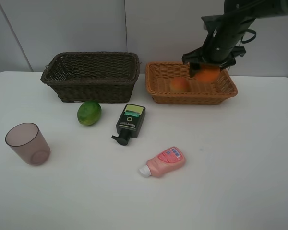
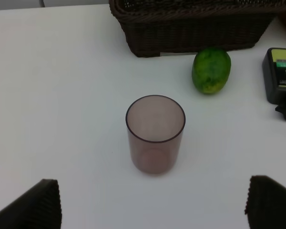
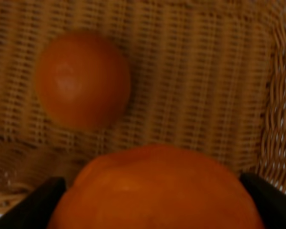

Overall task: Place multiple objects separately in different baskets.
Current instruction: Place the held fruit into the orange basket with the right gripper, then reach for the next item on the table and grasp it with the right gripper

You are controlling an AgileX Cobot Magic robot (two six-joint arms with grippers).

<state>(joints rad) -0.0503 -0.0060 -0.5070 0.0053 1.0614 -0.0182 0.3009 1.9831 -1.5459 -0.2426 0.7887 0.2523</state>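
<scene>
From the high camera: the white bench (image 1: 240,172) carries two baskets along its far side, a dark basket (image 1: 91,76) on the left and a tan basket (image 1: 192,96) just to its right. The right arm reaches down over the tan basket, and the right fingers (image 1: 193,68) are clamped on an orange (image 1: 208,74), holding it at the right part of that basket. Whether the orange touches the weave, I can't tell. A peach (image 1: 179,85) lies inside the same basket, just left of the orange. Out on the bench, a lime (image 1: 89,112) sits close in front of the dark basket. A pump bottle (image 1: 130,121) lies flat to the lime's right, and a pink bottle (image 1: 164,162) lies on its side nearer, white cap pointing left. A cup (image 1: 28,143) stands upright at the near left, well apart from the rest.

Over to the left wrist camera: the left fingers (image 2: 33,205) are spread wide with nothing between them, hovering above bare bench (image 2: 62,95) just short of the cup (image 2: 155,133). Beyond the cup sit the lime (image 2: 210,70), the dark basket (image 2: 195,33) and an edge of the pump bottle (image 2: 281,76).

Now the right wrist camera, blurred: the right fingers (image 3: 28,205) press on both sides of the orange (image 3: 157,191). Below it is the tan basket's woven floor (image 3: 205,95), and the peach (image 3: 82,78) rests there, apart from the orange.
</scene>
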